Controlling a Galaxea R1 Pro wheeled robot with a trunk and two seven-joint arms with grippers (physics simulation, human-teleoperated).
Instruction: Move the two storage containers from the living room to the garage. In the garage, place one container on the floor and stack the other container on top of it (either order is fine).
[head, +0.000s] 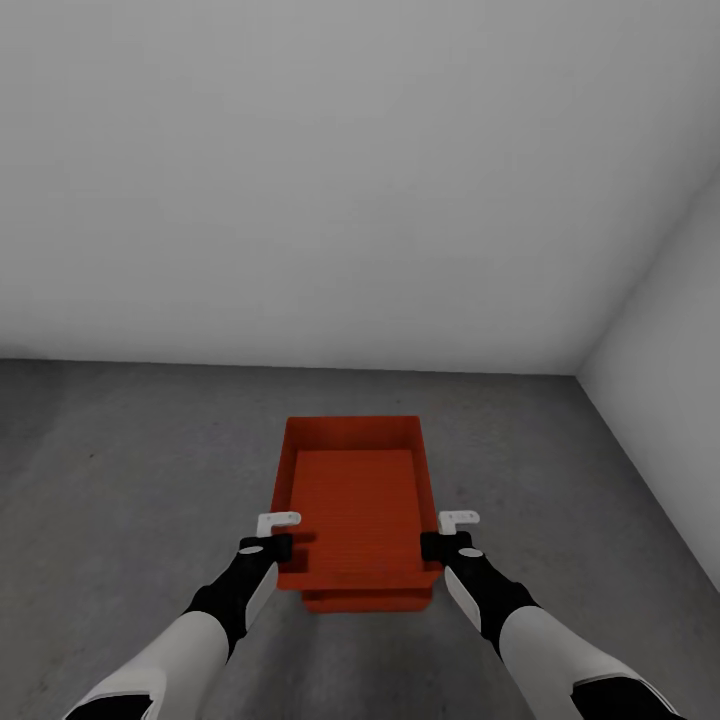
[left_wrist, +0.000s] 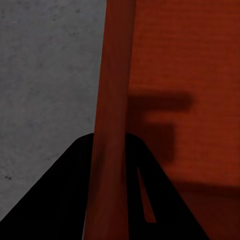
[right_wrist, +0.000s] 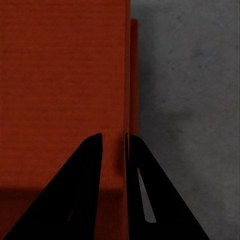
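In the garage, the left gripper (head: 272, 547) and right gripper (head: 440, 545) each clamp a side wall of the upper container (head: 355, 490), positioned over the lower container (head: 365, 600) on the floor (head: 120, 480). Remaining: release.

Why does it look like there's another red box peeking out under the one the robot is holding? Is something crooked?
Nothing looks wrong. The top container is held by the left gripper and right gripper over the bottom container on the floor. They sit slightly offset, so the bottom one's edge peeks out.
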